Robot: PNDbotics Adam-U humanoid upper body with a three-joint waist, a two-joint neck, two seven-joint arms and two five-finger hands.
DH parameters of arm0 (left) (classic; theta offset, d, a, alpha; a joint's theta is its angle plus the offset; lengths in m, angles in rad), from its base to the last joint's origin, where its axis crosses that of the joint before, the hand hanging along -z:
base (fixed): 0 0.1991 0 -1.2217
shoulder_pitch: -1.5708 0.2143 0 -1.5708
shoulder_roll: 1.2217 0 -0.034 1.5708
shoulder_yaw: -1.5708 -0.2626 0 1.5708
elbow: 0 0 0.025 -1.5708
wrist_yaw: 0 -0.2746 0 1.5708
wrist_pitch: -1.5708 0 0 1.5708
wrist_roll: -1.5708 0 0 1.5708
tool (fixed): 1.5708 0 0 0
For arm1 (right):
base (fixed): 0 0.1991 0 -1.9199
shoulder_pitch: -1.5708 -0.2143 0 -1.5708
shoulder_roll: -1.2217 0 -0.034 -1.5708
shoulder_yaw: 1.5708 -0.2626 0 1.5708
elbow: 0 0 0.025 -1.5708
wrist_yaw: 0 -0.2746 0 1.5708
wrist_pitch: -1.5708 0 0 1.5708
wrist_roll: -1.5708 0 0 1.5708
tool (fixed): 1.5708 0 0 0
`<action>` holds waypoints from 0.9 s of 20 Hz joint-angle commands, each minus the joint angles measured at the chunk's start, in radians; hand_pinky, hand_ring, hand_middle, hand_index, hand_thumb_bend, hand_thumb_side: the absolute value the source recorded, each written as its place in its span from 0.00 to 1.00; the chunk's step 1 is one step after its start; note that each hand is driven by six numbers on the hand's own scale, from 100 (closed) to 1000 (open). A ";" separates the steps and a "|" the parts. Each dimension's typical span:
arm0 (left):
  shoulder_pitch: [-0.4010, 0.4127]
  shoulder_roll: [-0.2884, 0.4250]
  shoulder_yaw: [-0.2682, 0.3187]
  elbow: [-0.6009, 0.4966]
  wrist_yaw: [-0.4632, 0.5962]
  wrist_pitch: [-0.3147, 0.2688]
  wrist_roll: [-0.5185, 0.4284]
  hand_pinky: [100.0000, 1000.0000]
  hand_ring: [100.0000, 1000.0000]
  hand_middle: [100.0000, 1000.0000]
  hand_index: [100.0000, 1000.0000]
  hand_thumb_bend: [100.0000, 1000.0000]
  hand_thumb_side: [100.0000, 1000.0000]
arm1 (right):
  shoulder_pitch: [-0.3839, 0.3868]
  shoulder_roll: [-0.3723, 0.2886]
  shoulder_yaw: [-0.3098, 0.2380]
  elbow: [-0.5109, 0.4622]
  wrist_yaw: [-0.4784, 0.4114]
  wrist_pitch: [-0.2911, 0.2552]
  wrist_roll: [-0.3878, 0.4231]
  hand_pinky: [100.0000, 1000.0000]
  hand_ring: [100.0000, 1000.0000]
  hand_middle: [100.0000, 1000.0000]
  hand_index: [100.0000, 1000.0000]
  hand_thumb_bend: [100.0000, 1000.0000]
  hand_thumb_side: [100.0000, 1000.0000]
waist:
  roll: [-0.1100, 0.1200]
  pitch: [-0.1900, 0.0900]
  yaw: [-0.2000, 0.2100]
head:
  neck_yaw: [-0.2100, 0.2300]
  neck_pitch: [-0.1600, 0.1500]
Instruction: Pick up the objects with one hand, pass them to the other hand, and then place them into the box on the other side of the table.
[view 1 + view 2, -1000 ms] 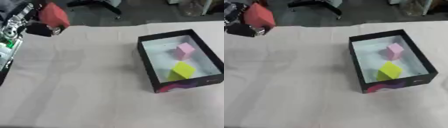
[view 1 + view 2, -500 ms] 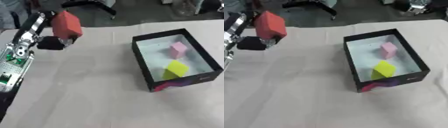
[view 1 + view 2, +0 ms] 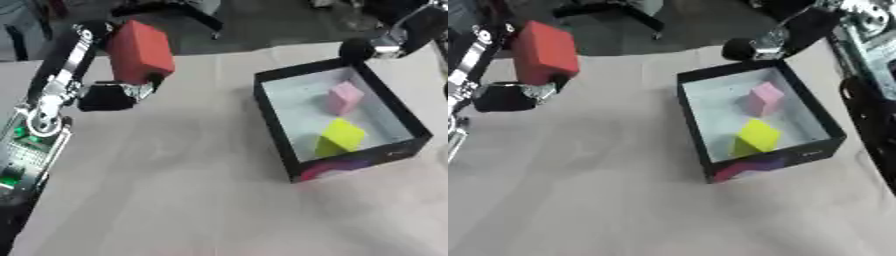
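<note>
My left hand (image 3: 107, 95) is raised over the table's left side, shut on a red block (image 3: 140, 50) that stands tilted above the cloth. To the right lies the black box (image 3: 273, 120) with a pale floor. A pink block (image 3: 344, 97) and a yellow block (image 3: 339, 137) lie inside it. My right hand (image 3: 779, 39) comes in from the upper right and hovers just beyond the box's far corner, holding nothing that I can see. A wide gap of cloth separates the two hands.
A beige cloth (image 3: 175, 190) covers the table. Its far edge runs behind both hands, with dark floor and a chair base (image 3: 623, 12) beyond. My right forearm (image 3: 868, 90) runs down the right side next to the box.
My left hand has carried the red block rightward and further over the table. My right arm has come into view at the upper right. The camera has also shifted.
</note>
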 commanded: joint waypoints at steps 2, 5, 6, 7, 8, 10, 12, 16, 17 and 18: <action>-0.014 0.037 -0.016 -0.049 0.013 -0.094 0.050 0.76 0.64 0.57 0.50 0.00 0.12 | -0.028 0.016 0.019 -0.025 0.005 0.001 0.054 1.00 1.00 0.78 1.00 0.53 0.21 | -0.010 -0.036 -0.002 | -0.011 -0.008; -0.017 0.050 -0.030 -0.073 -0.006 -0.151 0.080 0.76 0.64 0.57 0.50 0.00 0.11 | -0.035 0.038 0.032 -0.018 0.002 0.014 0.082 1.00 1.00 0.78 1.00 0.54 0.21 | -0.007 -0.031 -0.001 | -0.016 -0.013; -0.018 0.053 -0.035 -0.083 -0.020 -0.168 0.093 0.75 0.64 0.58 0.50 0.00 0.11 | -0.038 0.046 0.036 -0.016 0.000 0.020 0.090 1.00 1.00 0.78 1.00 0.54 0.21 | -0.006 -0.029 -0.001 | -0.019 -0.015; -0.018 0.056 -0.040 -0.092 -0.034 -0.182 0.106 0.74 0.64 0.58 0.51 0.00 0.10 | -0.040 0.053 0.038 -0.014 -0.002 0.025 0.097 1.00 1.00 0.78 1.00 0.55 0.21 | -0.005 -0.027 0.000 | -0.022 -0.017; -0.020 0.060 -0.044 -0.102 -0.051 -0.196 0.120 0.73 0.64 0.59 0.51 0.00 0.09 | -0.042 0.058 0.040 -0.013 -0.004 0.031 0.102 1.00 1.00 0.78 1.00 0.55 0.21 | -0.004 -0.025 0.000 | -0.024 -0.018; -0.021 0.065 -0.053 -0.123 -0.089 -0.221 0.150 0.72 0.64 0.60 0.51 0.00 0.09 | -0.046 0.068 0.045 -0.010 -0.009 0.045 0.112 1.00 1.00 0.78 1.00 0.55 0.21 | -0.003 -0.020 0.000 | -0.027 -0.021; -0.022 0.069 -0.063 -0.140 -0.122 -0.246 0.172 0.71 0.63 0.60 0.51 0.00 0.08 | -0.050 0.076 0.048 -0.007 -0.012 0.060 0.118 1.00 1.00 0.78 1.00 0.56 0.21 | -0.003 -0.015 0.001 | -0.031 -0.024; -0.028 0.080 -0.078 -0.168 -0.192 -0.300 0.207 0.69 0.63 0.60 0.52 0.02 0.05 | -0.055 0.083 0.051 0.003 -0.012 0.091 0.121 1.00 1.00 0.78 1.00 0.57 0.21 | -0.002 -0.006 0.003 | -0.036 -0.030; -0.029 0.082 -0.081 -0.172 -0.212 -0.314 0.215 0.69 0.63 0.60 0.53 0.03 0.04 | -0.056 0.084 0.053 0.007 -0.012 0.101 0.124 1.00 1.00 0.78 1.00 0.57 0.21 | -0.002 -0.004 0.003 | -0.037 -0.031; -0.030 0.083 -0.084 -0.175 -0.234 -0.328 0.225 0.69 0.63 0.60 0.53 0.03 0.04 | -0.057 0.085 0.054 0.011 -0.012 0.113 0.129 1.00 1.00 0.78 1.00 0.57 0.21 | -0.002 -0.002 0.004 | -0.038 -0.033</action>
